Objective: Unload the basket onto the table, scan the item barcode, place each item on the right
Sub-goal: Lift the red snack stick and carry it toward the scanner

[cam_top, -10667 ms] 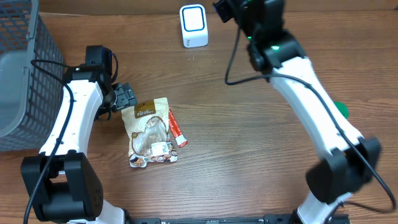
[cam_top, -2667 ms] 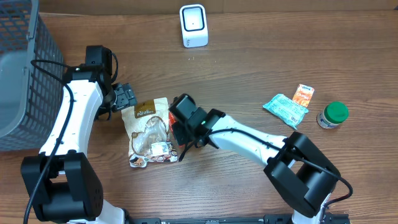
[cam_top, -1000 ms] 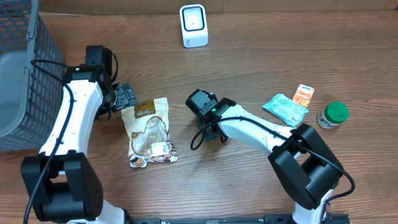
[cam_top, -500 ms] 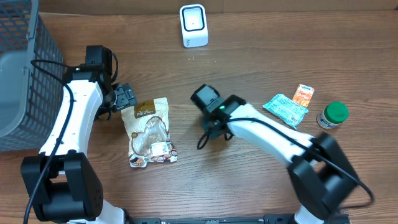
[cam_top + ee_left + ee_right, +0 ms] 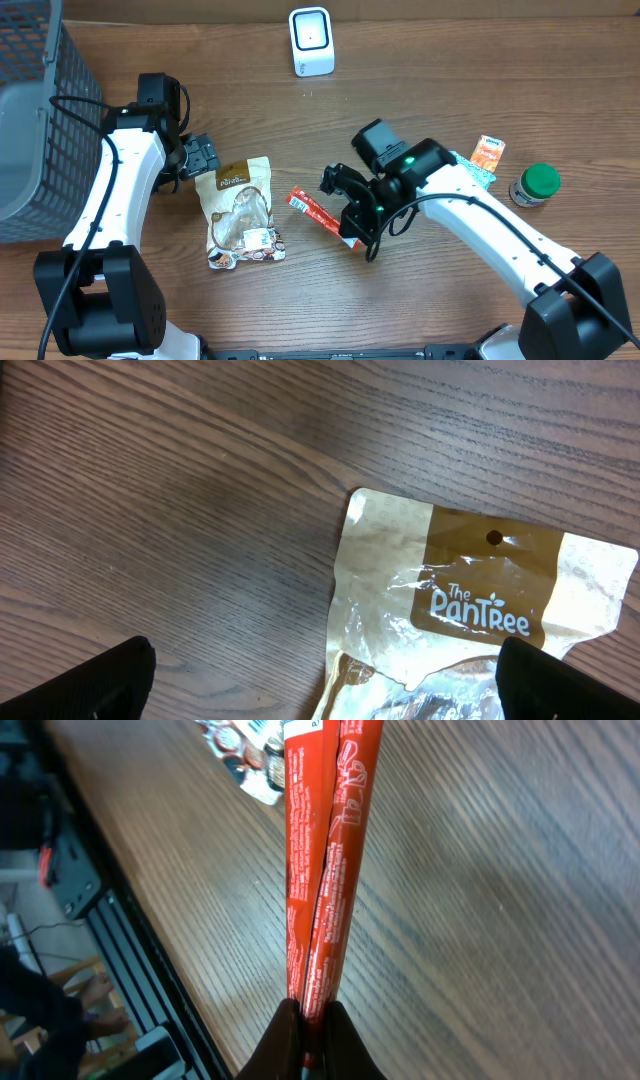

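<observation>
A slim red stick packet [image 5: 313, 207] hangs over the middle of the table, my right gripper [image 5: 351, 230] shut on its lower end. In the right wrist view the packet [image 5: 320, 870] runs straight up from the closed fingertips [image 5: 290, 1040], its white printed end at the top. A barcode shows on it in the overhead view. The white scanner [image 5: 311, 41] stands at the back edge, well away from the packet. My left gripper [image 5: 203, 158] stays open just above the top of a tan and clear PanTree pouch [image 5: 241, 210]. That pouch [image 5: 470, 610] lies between the left gripper's [image 5: 330, 695] dark fingertips.
A grey wire basket [image 5: 35, 110] fills the far left. At the right lie a green packet [image 5: 458, 173], a small orange sachet [image 5: 488, 152] and a green-lidded jar [image 5: 535, 184]. The table's front edge and a black rail [image 5: 130, 1010] show in the right wrist view.
My right arm has come down and turned, and the red packet now shows in its grip, pointing left. The left arm and the pouch have not moved.
</observation>
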`<control>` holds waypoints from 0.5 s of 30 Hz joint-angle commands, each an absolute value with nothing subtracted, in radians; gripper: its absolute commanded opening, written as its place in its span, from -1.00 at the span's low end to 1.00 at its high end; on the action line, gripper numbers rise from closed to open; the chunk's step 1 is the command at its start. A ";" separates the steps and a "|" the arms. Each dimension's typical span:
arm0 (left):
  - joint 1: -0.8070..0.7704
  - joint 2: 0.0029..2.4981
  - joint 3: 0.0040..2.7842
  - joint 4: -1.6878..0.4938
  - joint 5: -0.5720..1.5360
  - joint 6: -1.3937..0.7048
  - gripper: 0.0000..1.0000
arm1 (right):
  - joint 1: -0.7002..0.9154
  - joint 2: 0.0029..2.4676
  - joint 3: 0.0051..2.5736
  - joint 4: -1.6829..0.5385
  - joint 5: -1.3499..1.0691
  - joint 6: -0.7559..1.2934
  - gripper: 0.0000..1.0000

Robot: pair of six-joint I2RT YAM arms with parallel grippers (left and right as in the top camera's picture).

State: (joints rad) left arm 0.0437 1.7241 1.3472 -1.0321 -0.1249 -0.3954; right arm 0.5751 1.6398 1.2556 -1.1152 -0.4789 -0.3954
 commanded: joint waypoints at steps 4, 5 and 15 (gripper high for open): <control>0.045 1.708 1.353 -1.032 -0.138 -0.389 1.00 | 0.511 1.610 1.258 -1.102 -0.545 -0.558 -0.93; 0.045 1.708 1.353 -1.032 -0.138 -0.389 1.00 | 0.508 1.610 1.258 -1.102 -0.530 -0.558 -0.93; 0.044 1.708 1.353 -1.032 -0.138 -0.389 1.00 | 0.505 1.610 1.306 -0.934 -0.187 -0.248 -0.93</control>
